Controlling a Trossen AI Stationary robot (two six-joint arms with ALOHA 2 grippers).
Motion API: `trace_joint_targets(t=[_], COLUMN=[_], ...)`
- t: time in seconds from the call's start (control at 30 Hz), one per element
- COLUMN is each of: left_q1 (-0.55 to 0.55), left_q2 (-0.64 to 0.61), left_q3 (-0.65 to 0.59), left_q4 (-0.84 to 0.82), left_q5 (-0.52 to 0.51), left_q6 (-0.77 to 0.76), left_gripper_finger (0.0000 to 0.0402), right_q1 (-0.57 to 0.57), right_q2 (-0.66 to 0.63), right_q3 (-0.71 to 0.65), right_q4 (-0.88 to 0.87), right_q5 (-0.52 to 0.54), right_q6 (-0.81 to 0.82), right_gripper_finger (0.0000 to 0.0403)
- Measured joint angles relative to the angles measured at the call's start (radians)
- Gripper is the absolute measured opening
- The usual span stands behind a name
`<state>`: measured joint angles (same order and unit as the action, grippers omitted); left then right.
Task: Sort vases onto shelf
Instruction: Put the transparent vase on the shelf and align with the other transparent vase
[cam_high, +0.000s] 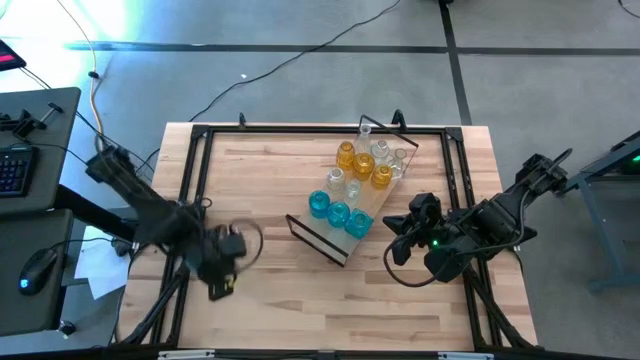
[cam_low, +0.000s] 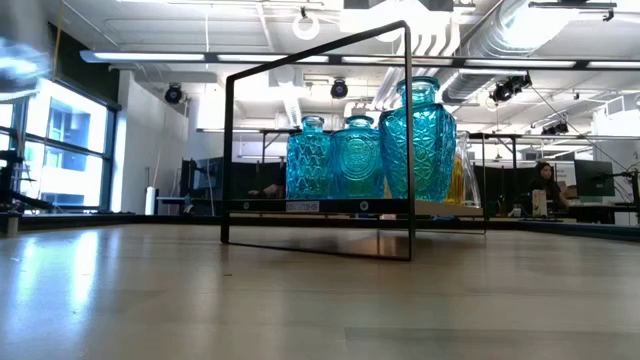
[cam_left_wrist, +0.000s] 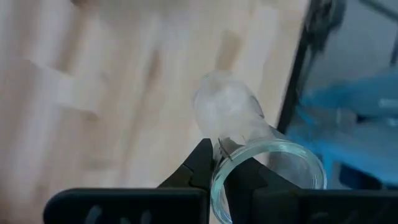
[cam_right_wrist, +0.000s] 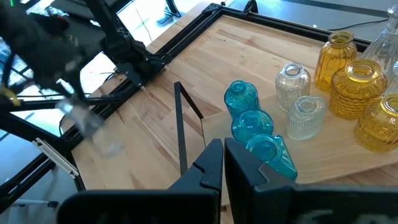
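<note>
The shelf (cam_high: 345, 240), a light-wood board with black wire end frames, lies diagonally on the table's right half. It carries three teal vases (cam_high: 338, 213), amber vases (cam_high: 362, 165) and clear vases (cam_high: 381, 150). In the low view the teal vases (cam_low: 415, 140) stand behind the near wire frame. My left gripper (cam_high: 236, 248) (cam_left_wrist: 221, 163) is over the table's left part, shut on a clear vase (cam_left_wrist: 229, 109). My right gripper (cam_high: 398, 226) (cam_right_wrist: 222, 152) is shut and holds nothing, just right of the shelf's near end and above the teal vases (cam_right_wrist: 249, 124). My left gripper holds the clear vase by the rim of its mouth (cam_left_wrist: 219, 154). The rim is pinched, one finger (cam_left_wrist: 245, 177) inside the mouth and the other finger (cam_left_wrist: 199, 167) outside. The vase's body points away from the fingers, and the low view shows nothing standing on the table's left side.
Black rails (cam_high: 195, 160) frame the wooden tabletop (cam_high: 270, 180). Bare wood lies left of and in front of the shelf. A desk with a keyboard and mouse (cam_high: 38, 265) stands off the left edge. Cables cross the floor beyond the far edge.
</note>
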<state>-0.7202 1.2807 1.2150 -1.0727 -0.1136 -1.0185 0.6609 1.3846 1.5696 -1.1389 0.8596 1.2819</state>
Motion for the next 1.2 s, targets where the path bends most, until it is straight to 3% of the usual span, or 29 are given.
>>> trace_joint_targets(t=[0.23, 0.4, 0.8, 1.0, 1.2], left_q1=[0.164, 0.248, 0.371, 0.517, 0.677], left_q2=[-0.079, -0.106, -0.088, -0.089, -0.025], left_q3=[0.197, 0.278, 0.294, 0.294, 0.295], left_q4=[-0.19, -0.2, -0.165, 0.074, 0.386], left_q5=[-0.211, -0.328, -0.31, -0.277, -0.176], left_q6=[0.156, 0.267, 0.417, 0.563, 0.72], left_gripper_finger=[0.0011, 0.0011, 0.0012, 0.0012, 0.0012], right_q1=[0.0, 0.0, 0.0, -0.014, -0.031], right_q2=[0.0, 0.0, 0.0, 0.0, 0.003], right_q3=[0.0, 0.0, 0.0, 0.0, 0.0], right_q4=[0.0, 0.0, 0.0, -0.014, -0.081], right_q5=[-0.001, -0.003, -0.029, -0.115, -0.195], right_q6=[0.0, 0.0, 0.001, 0.028, 0.098], right_gripper_finger=[0.0, 0.0, 0.0, 0.0, 0.0])
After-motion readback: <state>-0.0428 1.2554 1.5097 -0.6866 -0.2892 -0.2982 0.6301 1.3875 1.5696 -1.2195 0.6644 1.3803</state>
